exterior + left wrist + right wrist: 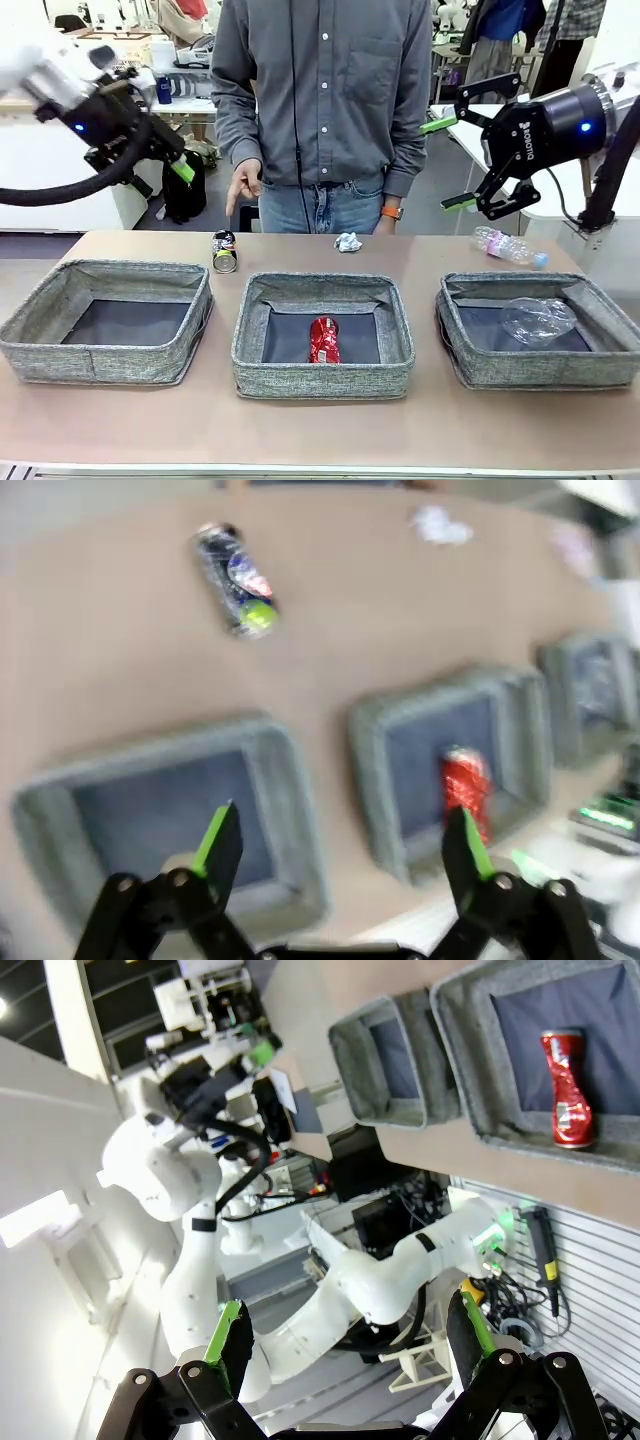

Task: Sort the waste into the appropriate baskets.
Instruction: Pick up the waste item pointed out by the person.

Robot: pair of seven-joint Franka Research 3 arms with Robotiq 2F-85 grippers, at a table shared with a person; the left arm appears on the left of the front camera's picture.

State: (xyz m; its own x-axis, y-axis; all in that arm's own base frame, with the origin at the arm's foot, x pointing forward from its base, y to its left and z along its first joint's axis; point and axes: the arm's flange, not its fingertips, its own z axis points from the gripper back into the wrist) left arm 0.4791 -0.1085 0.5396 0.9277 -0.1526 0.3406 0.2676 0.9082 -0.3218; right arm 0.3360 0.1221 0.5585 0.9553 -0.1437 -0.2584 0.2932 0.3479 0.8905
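Tan surface [320,430] holds red can [323,340] in middle basket [322,285], clear bottle [538,318] in right basket [540,375], dark can [224,251], paper ball [347,242] and second bottle [508,245] loose behind; left hand [340,845] and right hand [448,164] raised, wide, empty.

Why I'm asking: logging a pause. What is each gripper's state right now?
Left gripper: open, holding nothing.
Right gripper: open, holding nothing.

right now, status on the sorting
Open, empty: left gripper, right gripper. Sorted: red can in middle basket, clear bottle in right basket. Loose on table: dark can, paper ball, second bottle. Person's hand by dark can.
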